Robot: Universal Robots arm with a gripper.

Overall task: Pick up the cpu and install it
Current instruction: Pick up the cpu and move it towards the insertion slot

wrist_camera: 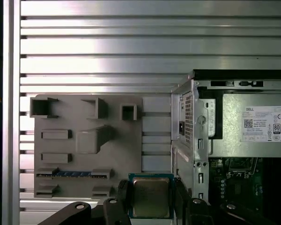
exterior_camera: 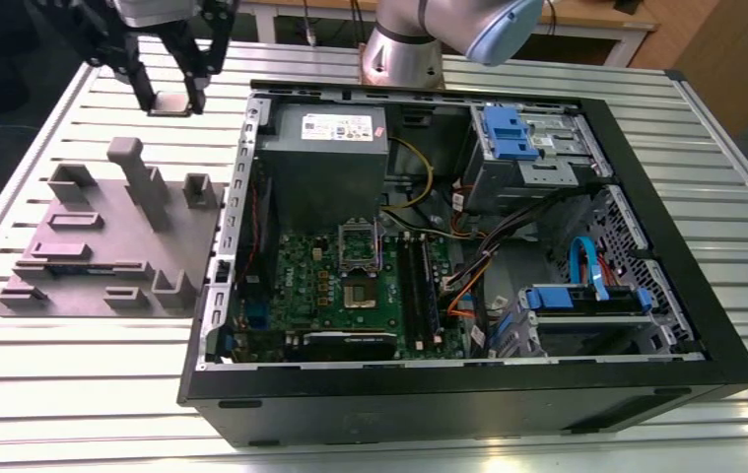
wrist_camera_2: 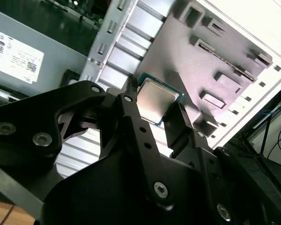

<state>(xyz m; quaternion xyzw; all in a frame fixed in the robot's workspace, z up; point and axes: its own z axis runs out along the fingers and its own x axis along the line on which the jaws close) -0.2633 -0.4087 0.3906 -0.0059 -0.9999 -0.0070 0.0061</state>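
Observation:
The cpu (wrist_camera_2: 155, 101) is a small flat square chip with a pale silver top and a thin dark rim. My gripper (wrist_camera_2: 154, 99) is shut on it, one black finger on each side edge. The first wrist view shows the cpu (wrist_camera: 151, 197) in the gripper (wrist_camera: 151, 199) above the gap between the plastic block and the case wall. In the exterior view the gripper (exterior_camera: 172, 99) hangs high over the table, off the case's far corner on that view's left. The dark socket (exterior_camera: 358, 291) on the green motherboard lies open inside the case.
A grey-mauve plastic block (exterior_camera: 110, 246) with upright posts lies on the slatted metal table (exterior_camera: 32, 374), beside the open black computer case (exterior_camera: 479, 404). A grey power-supply box (exterior_camera: 327, 148), blue drive cages (exterior_camera: 518, 133) and loose cables (exterior_camera: 479, 266) crowd the case.

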